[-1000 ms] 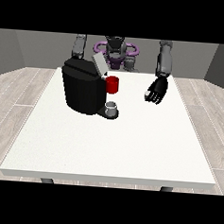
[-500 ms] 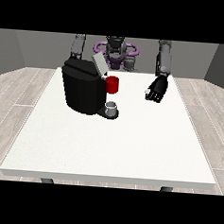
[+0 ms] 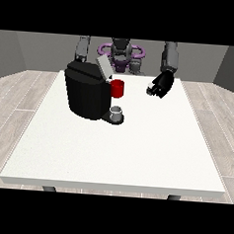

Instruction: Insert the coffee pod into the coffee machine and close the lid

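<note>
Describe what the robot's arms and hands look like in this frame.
Both arms are grey, rounded segments. The arm at the view's right ends in a glossy black hand. The arm at the view's left disappears behind the black coffee machine, so its hand is hidden.

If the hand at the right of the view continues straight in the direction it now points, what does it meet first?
Probably the white table top: the hand points down and leftwards towards it, though depth is unclear.
</note>
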You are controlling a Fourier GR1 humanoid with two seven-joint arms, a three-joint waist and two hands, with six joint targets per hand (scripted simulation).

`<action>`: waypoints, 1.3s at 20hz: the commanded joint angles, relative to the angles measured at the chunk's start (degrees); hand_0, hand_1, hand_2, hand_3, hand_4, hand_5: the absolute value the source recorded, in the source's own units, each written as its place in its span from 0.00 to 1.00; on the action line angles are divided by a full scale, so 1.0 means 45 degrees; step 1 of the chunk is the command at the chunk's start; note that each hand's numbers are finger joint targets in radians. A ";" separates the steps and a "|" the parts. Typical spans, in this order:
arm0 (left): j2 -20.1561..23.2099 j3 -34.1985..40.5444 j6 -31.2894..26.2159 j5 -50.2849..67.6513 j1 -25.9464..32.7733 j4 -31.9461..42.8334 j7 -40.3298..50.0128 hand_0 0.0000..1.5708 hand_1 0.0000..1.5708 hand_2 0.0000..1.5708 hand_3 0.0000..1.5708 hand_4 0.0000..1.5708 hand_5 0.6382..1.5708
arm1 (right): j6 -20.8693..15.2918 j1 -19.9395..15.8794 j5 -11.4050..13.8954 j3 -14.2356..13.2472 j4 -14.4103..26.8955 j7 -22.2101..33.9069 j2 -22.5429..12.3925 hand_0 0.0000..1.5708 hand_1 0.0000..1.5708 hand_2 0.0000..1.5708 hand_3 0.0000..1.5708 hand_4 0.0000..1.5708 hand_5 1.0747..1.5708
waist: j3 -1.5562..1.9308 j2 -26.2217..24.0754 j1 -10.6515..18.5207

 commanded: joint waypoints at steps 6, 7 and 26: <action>-0.0347 -0.0021 -0.2640 0.0239 -0.1860 -0.1121 0.1063 0.89 0.89 0.89 0.85 0.38 1.00 | 0.0125 -0.0095 -0.0242 -0.0511 0.1618 -0.1158 -0.0076 0.00 0.00 0.00 0.00 0.00 1.00 | 0.0007 -0.0812 0.0381; -0.0316 0.0183 -0.2686 0.0306 -0.2235 -0.0899 0.1266 0.85 0.85 0.86 0.84 0.38 1.00 | 0.0368 -0.0649 -0.0292 -0.0473 0.1082 -0.0021 -0.0224 0.00 0.00 0.00 0.00 0.00 1.00 | 0.0002 -0.0874 -0.0013; 0.0369 0.1891 -0.3382 0.0815 -0.4822 -0.0397 0.2349 0.75 0.75 0.80 0.81 0.31 1.00 | 0.0772 -0.1748 -0.0505 -0.0293 -0.1009 0.0709 -0.0384 0.00 0.00 0.00 0.00 0.00 1.00 | -0.0003 0.0065 -0.1768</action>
